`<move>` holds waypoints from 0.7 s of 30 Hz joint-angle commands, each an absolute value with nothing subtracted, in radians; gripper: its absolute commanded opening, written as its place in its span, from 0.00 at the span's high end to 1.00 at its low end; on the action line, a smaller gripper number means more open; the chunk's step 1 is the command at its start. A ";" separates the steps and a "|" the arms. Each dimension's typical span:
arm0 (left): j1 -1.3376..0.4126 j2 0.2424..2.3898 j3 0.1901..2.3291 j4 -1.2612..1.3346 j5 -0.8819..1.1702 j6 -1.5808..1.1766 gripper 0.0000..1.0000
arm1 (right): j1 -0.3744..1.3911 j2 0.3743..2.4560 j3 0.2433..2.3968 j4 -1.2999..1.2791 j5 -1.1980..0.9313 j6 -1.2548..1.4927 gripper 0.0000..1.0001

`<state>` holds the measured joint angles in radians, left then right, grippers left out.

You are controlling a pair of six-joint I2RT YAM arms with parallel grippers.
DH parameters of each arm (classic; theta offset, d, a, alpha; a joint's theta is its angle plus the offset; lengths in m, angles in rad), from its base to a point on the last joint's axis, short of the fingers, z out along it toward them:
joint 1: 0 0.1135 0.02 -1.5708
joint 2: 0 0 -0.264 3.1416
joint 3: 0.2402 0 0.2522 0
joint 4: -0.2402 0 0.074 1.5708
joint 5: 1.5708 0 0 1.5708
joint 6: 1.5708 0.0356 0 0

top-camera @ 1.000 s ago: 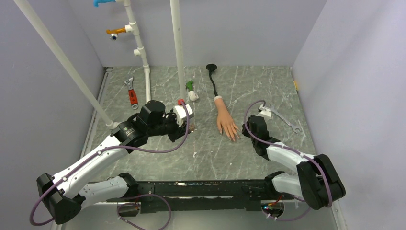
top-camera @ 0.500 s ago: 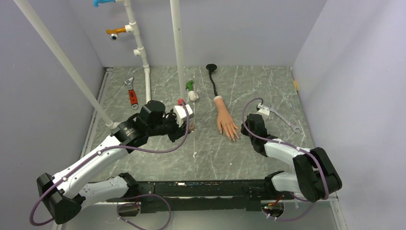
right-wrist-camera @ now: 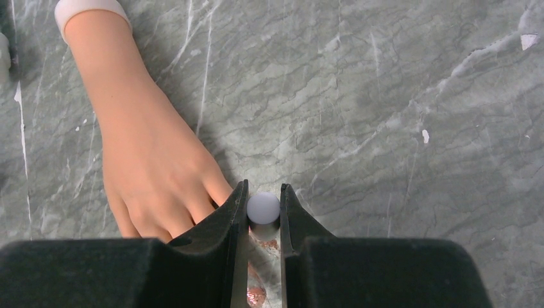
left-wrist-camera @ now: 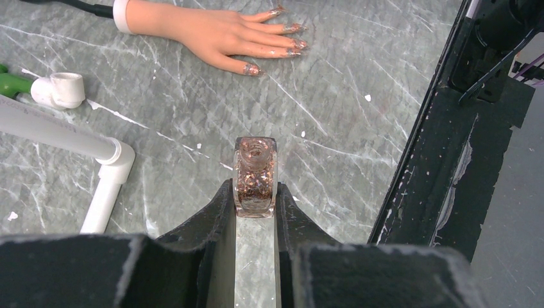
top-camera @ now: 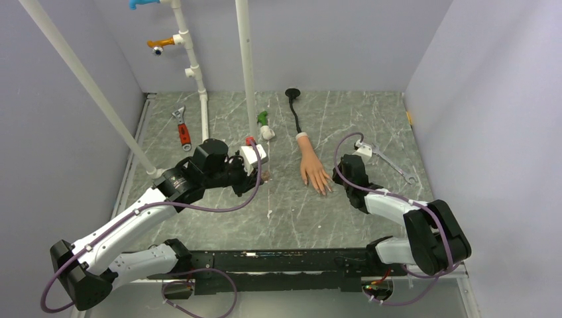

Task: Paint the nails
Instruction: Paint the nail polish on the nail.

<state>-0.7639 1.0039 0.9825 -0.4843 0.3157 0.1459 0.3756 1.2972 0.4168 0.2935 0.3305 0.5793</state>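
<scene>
- At the middle of the grey, white-veined desk [top-camera: 371, 119], the peach mannequin hand [top-camera: 310, 165] lies flat with its fingers toward the arms. A wrench lies between it and the right wall [top-camera: 477, 99].
- White pipes [top-camera: 246, 66] stand behind it and to its left, near the left arm.
- The nails [left-wrist-camera: 296, 43] are long and flecked with coppery glitter, and the skin looks smooth and rubbery.
- The left pincer [left-wrist-camera: 255, 189] is clenched on a square glass polish bottle [left-wrist-camera: 255, 167], uncapped and upright, well apart from the hand.
- The right pincer [right-wrist-camera: 263, 188] grips a round white cap [right-wrist-camera: 263, 208], just beside the hand's fingers.
</scene>
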 commanded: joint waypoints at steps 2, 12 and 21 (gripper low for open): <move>-0.770 0.985 1.031 -0.466 0.308 0.159 1.00 | 0.371 1.279 0.454 0.331 0.324 0.588 1.00; -0.770 0.986 1.030 -0.466 0.305 0.159 1.00 | 0.371 1.285 0.421 0.337 0.318 0.596 1.00; -0.770 0.982 1.031 -0.466 0.303 0.159 1.00 | 0.371 1.254 0.387 0.322 0.319 0.596 1.00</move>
